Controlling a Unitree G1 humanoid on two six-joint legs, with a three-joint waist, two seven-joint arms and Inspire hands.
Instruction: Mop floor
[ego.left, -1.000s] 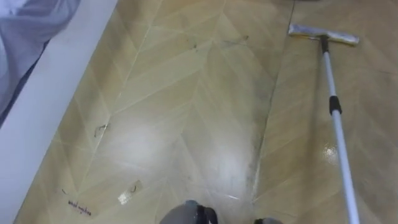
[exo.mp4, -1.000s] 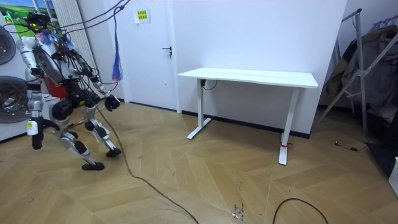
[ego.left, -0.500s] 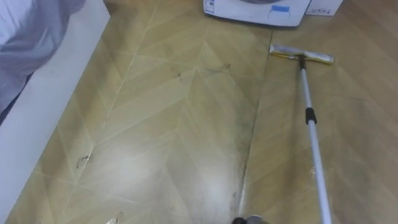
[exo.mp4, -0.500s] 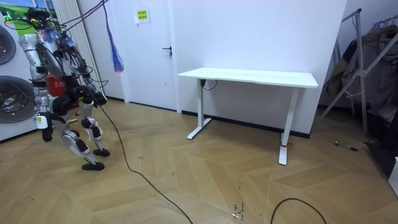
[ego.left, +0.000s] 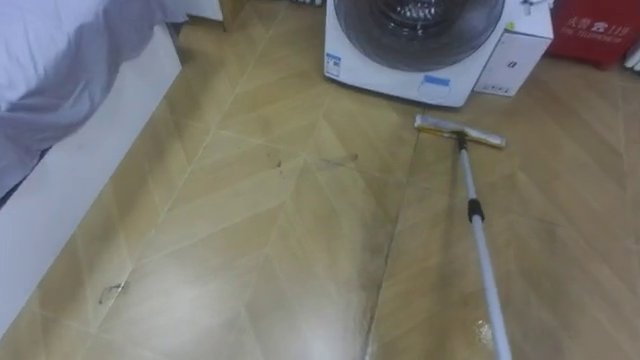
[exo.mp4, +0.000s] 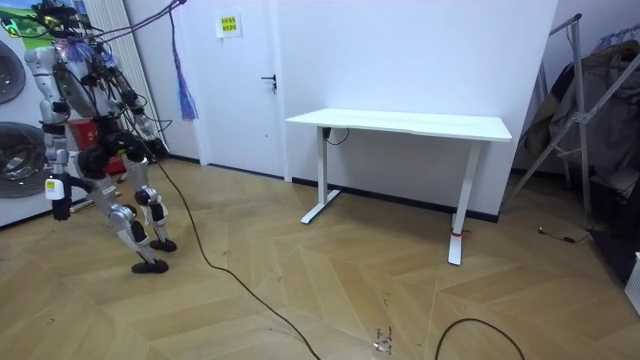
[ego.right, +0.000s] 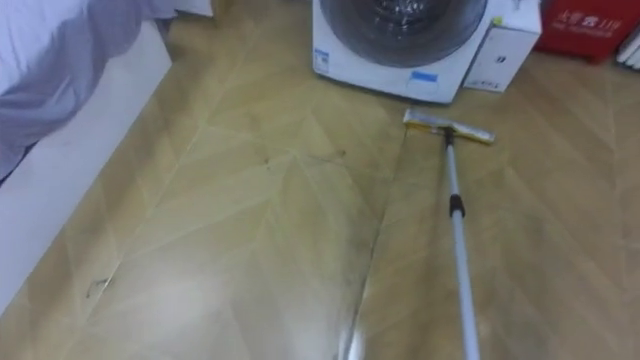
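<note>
A mop lies flat on the wooden floor ahead of me. Its flat head (ego.left: 460, 131) rests just in front of a washing machine (ego.left: 415, 45), and its long pale pole (ego.left: 481, 250) runs back toward me on my right side. In the room view I stand half bent at the room view's left, facing the washing machine (exo.mp4: 15, 150). My left hand (exo.mp4: 58, 206) hangs low beside my leg, and my right hand (exo.mp4: 133, 152) is by my waist. Neither hand touches the mop.
A white bed frame (ego.left: 70, 170) with grey bedding (ego.left: 70, 55) runs along my left. A white box (ego.left: 514, 55) and a red box (ego.left: 595, 25) stand right of the washing machine. A white desk (exo.mp4: 400, 125) stands mid-room.
I have stepped toward the room view's left and straightened up. My eye view has tipped up with that, so the washing machine now shows. The mop lies where it was.
</note>
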